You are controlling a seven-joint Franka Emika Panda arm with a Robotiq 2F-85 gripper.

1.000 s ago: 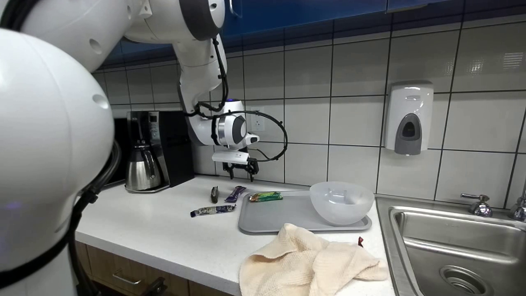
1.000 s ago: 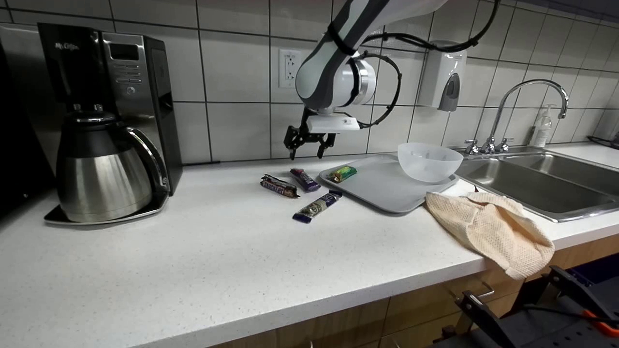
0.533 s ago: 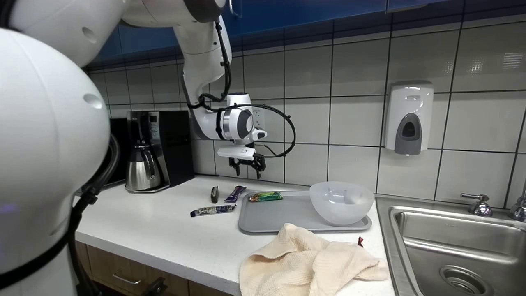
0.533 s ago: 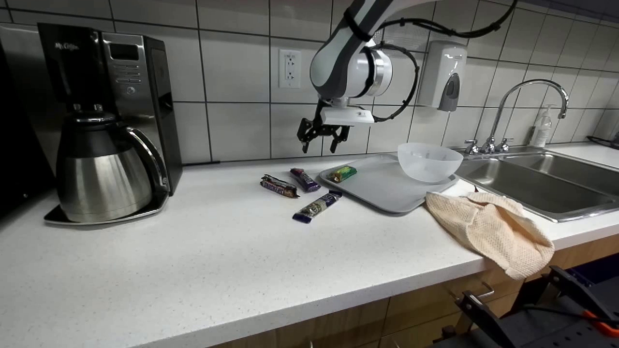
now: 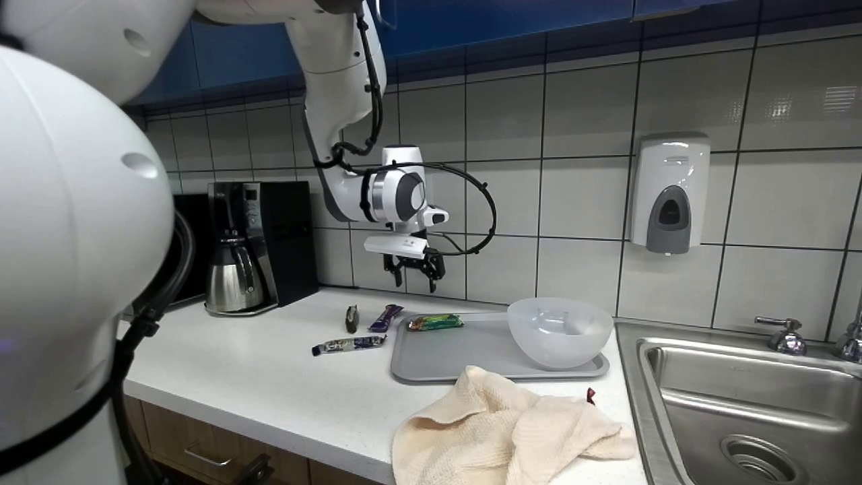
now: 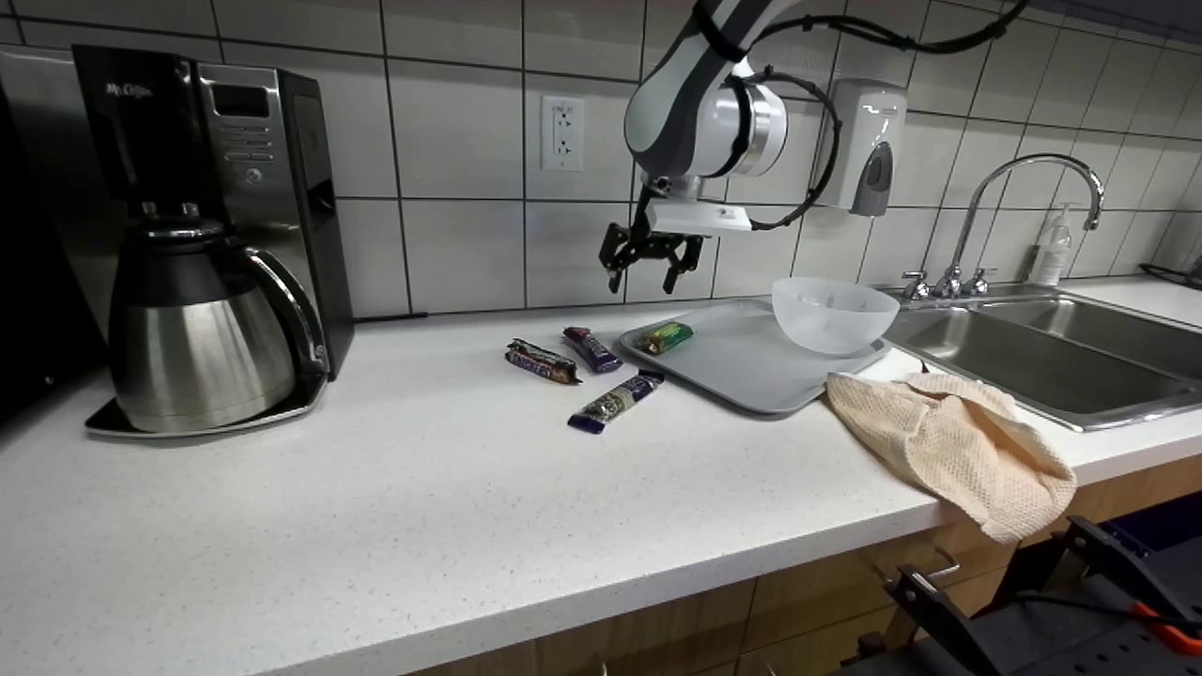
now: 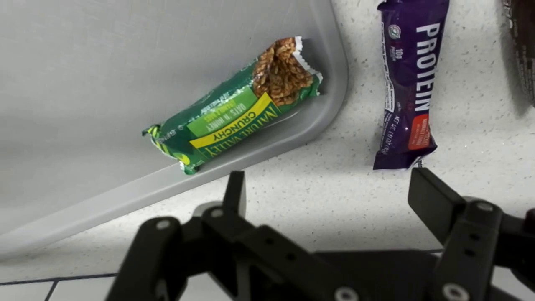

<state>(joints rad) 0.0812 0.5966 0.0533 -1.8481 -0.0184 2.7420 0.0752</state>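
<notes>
The jaws are spread wide, holding nothing, above the tabletop point(image 6: 329, 526). Near them, the green bar point(image 7: 228, 117) lies on the gray tray point(image 7: 104, 62) by a corner. The purple bar point(image 7: 411, 83), brown bar point(image 6: 543, 362) and blue bar point(image 6: 616, 401) lie off the tray, close together. No bar is held, so any lifting looks left to do

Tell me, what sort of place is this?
Probably a kitchen, perhaps a break room. A Mr. Coffee coffee maker stands on the counter, a double-basin sink is set into it, and a soap dispenser hangs on the tiled wall.
</notes>
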